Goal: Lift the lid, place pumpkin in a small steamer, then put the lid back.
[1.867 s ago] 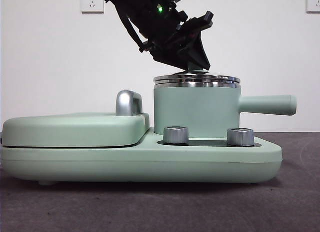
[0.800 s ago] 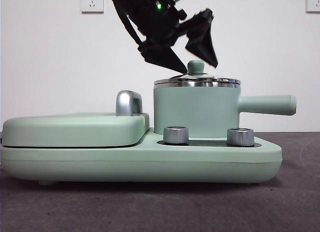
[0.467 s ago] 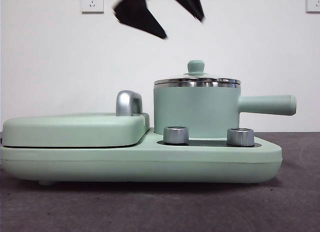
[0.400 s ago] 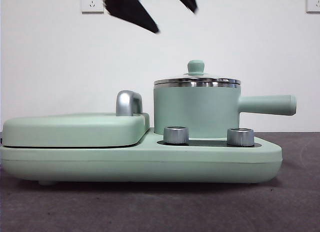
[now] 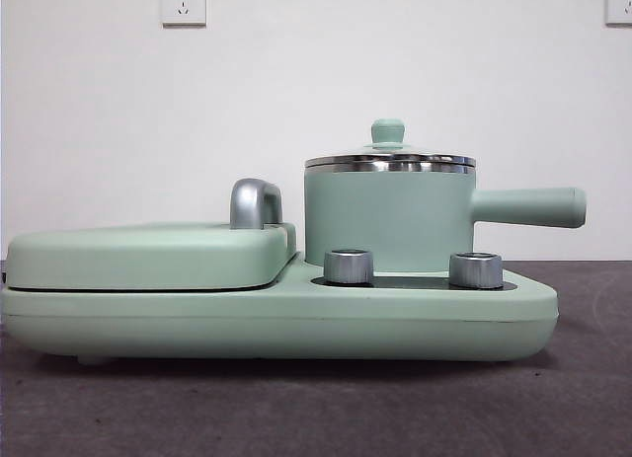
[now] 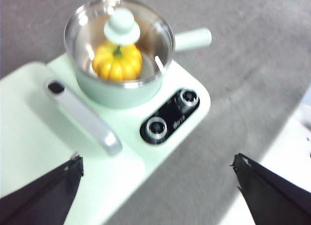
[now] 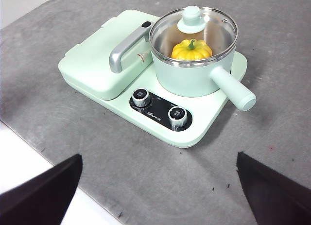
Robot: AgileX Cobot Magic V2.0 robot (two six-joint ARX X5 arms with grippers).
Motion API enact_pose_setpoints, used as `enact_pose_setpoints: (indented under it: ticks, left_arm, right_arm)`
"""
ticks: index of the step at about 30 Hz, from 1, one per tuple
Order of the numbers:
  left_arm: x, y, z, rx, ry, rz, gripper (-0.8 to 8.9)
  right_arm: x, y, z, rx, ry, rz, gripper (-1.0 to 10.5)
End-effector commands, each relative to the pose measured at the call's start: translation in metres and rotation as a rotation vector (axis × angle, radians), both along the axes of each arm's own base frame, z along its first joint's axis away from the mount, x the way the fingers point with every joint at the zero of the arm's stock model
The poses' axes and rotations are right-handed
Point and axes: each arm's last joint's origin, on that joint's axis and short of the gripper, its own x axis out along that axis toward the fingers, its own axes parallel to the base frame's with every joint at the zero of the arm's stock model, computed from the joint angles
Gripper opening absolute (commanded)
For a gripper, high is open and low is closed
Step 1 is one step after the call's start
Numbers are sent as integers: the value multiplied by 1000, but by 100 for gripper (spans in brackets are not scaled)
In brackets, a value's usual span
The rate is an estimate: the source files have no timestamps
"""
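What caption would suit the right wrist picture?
Pumpkin sealed under the glass lid in the small steamer, both claws open and clear.

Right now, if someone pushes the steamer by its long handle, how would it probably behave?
The small steamer would probably turn or slide, since its handle sticks out to one side. The lid only rests on top, so it might rattle or shift.
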Motion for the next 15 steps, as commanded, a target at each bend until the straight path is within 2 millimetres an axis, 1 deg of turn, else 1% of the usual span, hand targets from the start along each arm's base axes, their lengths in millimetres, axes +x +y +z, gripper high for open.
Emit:
enact_pose_setpoints:
  ticks: [1,5,10,15]
  left_arm:
    - [-17,13,4,-36,-11,5,496]
    - [-45,37,-2,-98,-25,35,496]
    - [-81,68,-26,-175,-4,90,496]
    - [-108,92,-48,-254,-1,129,496]
  right_arm:
    - [-1,0,3,23,-4,2,505]
    - [-1,0,3,22,-4,2,505]
    - [-1,0,3,27,-1,13,505]
    - [-1,0,3,31,2,23,505]
